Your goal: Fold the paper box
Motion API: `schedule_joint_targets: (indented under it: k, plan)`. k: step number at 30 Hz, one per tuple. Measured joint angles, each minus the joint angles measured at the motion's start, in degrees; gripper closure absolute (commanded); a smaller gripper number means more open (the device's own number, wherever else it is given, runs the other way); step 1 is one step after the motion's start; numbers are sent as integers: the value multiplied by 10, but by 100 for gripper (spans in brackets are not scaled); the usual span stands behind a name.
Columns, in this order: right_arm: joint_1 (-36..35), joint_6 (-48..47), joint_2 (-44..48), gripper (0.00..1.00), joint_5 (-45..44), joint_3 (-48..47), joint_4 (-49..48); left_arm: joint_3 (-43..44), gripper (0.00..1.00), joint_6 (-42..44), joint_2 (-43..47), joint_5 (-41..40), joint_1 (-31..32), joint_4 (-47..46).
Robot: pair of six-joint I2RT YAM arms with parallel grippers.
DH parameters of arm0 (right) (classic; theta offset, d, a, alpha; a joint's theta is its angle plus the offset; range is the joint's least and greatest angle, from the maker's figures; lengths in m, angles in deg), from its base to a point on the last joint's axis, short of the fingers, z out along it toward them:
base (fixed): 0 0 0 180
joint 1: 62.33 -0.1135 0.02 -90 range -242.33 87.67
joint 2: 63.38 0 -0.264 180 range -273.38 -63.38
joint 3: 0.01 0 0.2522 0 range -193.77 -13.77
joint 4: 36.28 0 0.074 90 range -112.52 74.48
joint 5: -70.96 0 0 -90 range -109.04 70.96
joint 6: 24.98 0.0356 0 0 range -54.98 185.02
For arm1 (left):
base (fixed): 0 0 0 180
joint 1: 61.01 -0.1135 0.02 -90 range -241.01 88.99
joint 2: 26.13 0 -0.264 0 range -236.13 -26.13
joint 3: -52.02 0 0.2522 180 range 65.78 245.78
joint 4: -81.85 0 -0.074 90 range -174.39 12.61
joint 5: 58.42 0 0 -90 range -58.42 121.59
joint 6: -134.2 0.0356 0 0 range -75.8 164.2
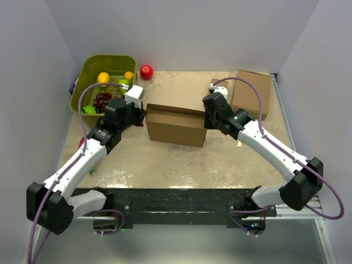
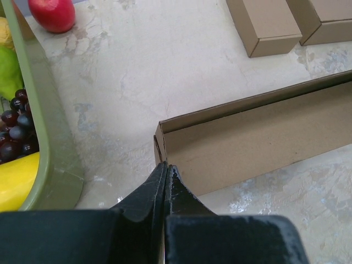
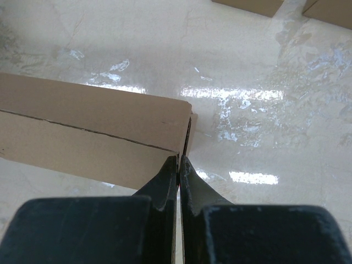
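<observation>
At centre, the paper box point(image 1: 176, 127) between left end effector point(image 1: 144, 114) and right end effector point(image 1: 207, 117), one at each end.

Top external: high above near edge of table point(image 1: 165, 165), facing down, forward. Wrist views: close, low, facing opposite ends of paper box point(image 1: 176, 129); box shared by all three.

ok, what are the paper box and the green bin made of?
The paper box: brown cardboard, matte, raw cut edges with a visible layered rim; probably corrugated. The green bin: likely moulded plastic, smooth, slight sheen, rounded rim.
</observation>
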Motion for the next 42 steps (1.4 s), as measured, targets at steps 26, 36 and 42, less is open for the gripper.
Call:
schedule_joint_targets:
  k: [26,36,42]
  plan:
    - [-3,0,19,100,0,37,-36,-111,100,-105,43,-114,53,-82]
    - [-3,0,23,100,0,42,-42,-115,86,-118,51,-125,60,-77]
    - [-3,0,24,84,0,42,-42,-91,67,-115,43,-111,60,-48]
